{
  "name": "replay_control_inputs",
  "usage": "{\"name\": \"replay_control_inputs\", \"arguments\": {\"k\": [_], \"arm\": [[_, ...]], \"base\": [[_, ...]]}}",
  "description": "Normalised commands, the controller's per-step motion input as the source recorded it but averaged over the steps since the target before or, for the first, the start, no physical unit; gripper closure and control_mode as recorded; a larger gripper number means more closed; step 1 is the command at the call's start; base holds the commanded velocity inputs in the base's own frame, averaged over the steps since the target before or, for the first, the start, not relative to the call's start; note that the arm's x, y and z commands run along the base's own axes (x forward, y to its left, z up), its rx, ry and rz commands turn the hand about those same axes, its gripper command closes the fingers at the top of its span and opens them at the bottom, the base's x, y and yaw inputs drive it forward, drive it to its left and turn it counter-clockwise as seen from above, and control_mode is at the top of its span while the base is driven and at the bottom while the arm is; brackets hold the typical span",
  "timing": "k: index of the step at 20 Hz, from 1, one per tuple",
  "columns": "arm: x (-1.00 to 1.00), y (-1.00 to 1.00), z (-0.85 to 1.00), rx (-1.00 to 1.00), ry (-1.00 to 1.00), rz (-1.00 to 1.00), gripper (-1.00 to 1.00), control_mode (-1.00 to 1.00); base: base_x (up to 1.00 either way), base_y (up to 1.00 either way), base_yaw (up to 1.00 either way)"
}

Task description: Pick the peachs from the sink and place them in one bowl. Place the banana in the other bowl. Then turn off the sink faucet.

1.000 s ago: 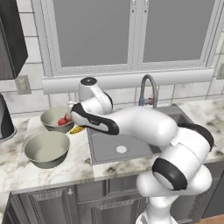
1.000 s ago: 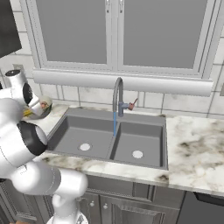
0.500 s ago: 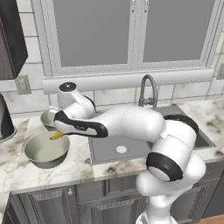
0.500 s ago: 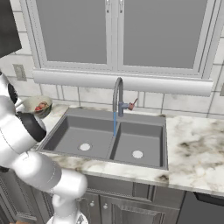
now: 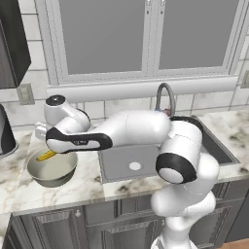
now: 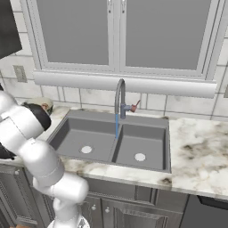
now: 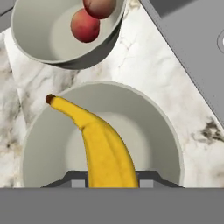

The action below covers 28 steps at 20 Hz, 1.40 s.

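Hand view showed the gripper clamped on the banana, a smooth curved yellow fruit whose long axis ran up the picture, its dark tip pointing toward the upper left. Beneath it sat the wider bowl, round, deep and glossy grey-beige, on the veined marble counter. Just beyond, nearly touching rims, the smaller twin bowl held two round red-orange peaches. From the left base view, the banana hung over the near bowl beside the dark grey sink. Farther back rose the metal gooseneck faucet.
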Motion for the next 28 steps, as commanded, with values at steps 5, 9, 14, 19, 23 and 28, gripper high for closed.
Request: {"name": "replay_control_inputs", "arguments": {"k": [5, 9, 14, 19, 23, 28], "arm": [[-0.02, 0.30, -0.22, 0.00, 0.06, 0.00, 1.00, -1.00], [0.04, 0.02, -0.22, 0.00, 0.06, 0.00, 1.00, -1.00], [0.20, 0.00, -0.22, 0.00, 0.02, 0.00, 1.00, -1.00], [0.28, 0.00, -0.32, 0.00, 0.00, 0.00, 1.00, -1.00], [0.21, 0.00, -0.40, 0.00, 0.00, 0.00, 1.00, -1.00], [0.25, 0.00, -0.35, 0.00, 0.00, 0.00, 1.00, -1.00]], "base": [[0.00, 0.00, 0.00], [0.00, 0.00, 0.00], [0.00, 0.00, 0.00], [0.00, 0.00, 0.00], [0.00, 0.00, 0.00], [0.00, 0.00, 0.00]]}}
